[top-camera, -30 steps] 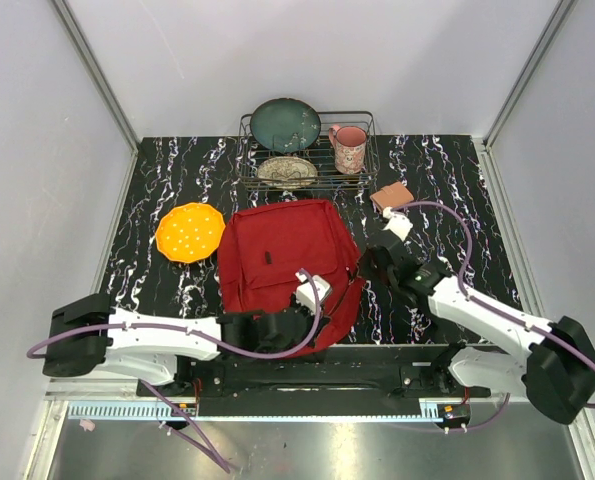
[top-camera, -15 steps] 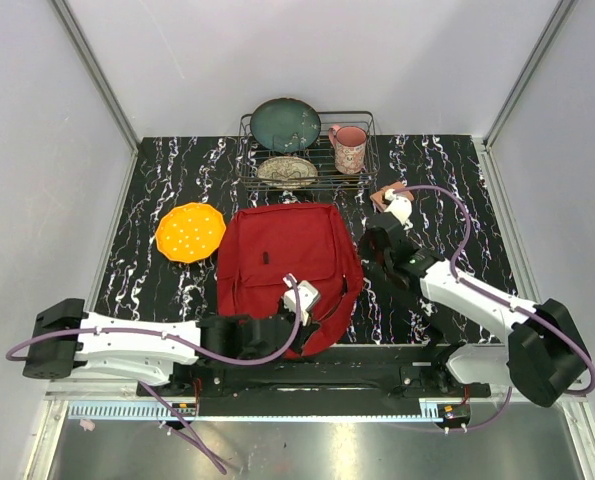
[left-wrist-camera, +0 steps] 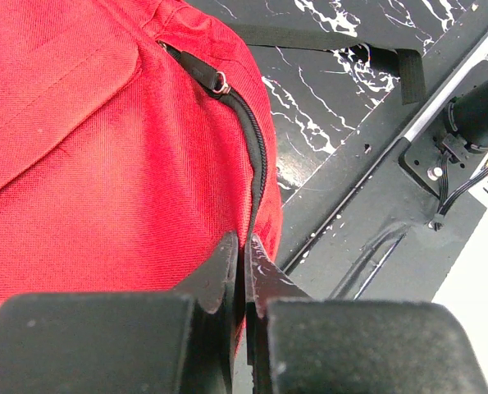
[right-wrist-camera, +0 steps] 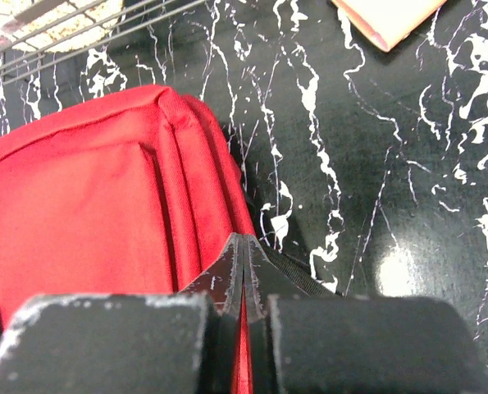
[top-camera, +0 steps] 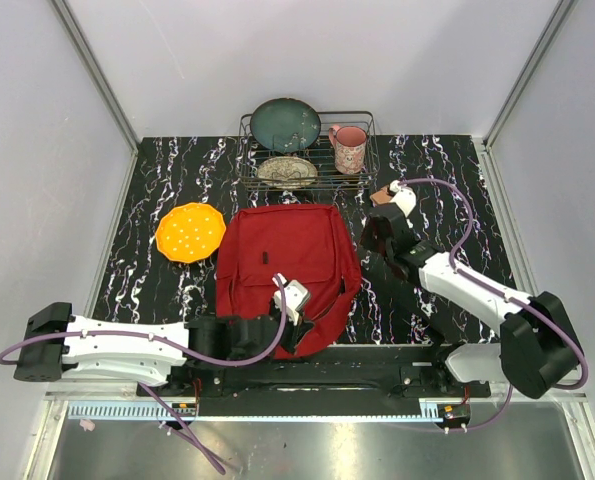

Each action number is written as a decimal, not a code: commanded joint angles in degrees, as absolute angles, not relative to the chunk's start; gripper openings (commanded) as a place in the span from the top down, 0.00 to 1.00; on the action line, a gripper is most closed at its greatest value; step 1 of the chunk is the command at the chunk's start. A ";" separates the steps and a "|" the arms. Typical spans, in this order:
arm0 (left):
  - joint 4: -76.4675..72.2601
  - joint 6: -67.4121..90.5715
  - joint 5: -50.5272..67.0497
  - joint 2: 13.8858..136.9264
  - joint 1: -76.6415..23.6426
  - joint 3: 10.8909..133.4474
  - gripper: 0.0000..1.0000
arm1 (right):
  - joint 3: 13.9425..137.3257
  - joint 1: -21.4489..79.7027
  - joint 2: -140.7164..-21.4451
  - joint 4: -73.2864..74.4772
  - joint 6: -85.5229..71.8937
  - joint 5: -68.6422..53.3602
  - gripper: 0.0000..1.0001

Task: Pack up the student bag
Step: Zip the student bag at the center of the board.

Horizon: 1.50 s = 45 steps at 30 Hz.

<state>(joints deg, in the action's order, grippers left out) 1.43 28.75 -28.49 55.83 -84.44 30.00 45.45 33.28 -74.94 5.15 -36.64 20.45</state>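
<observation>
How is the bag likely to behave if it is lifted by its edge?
Probably floppy: the bag is soft fabric lying flat, so it should sag below any grip. Likely light for its size, since it looks unfilled. Pushed, it may slide rather than tip on the smooth table.

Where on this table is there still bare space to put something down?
Bare black marbled tabletop lies left of the wire dish rack, behind the round orange plate, and right of the rack. It is crowded mid-table around the big red fabric backpack.
</observation>
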 commanded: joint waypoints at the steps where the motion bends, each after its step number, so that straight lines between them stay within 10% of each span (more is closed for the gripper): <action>1: -2.90 27.25 -29.36 54.84 -84.81 31.46 1.00 | 48.34 30.68 -75.59 2.64 -35.24 20.39 1.00; 31: -3.43 30.06 -30.15 57.03 -84.73 31.20 1.00 | 45.01 23.73 -68.21 4.74 -33.31 3.34 0.99; 35: -3.77 28.83 -29.01 58.97 -84.81 32.17 1.00 | 42.89 23.82 -62.07 6.67 -31.99 1.76 0.84; 39: -5.36 27.60 -25.42 61.87 -84.20 32.25 0.96 | 41.32 23.73 -59.59 10.28 -36.19 -5.25 0.45; 45: -8.34 28.47 -18.12 72.41 -83.32 34.27 0.78 | 33.95 23.82 -58.97 9.94 -43.14 -18.07 0.41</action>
<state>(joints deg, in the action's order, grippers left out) -2.79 28.36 -24.12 67.42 -83.66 31.46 38.72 23.94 -59.07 8.73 -37.76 -6.94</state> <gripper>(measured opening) 0.207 0.590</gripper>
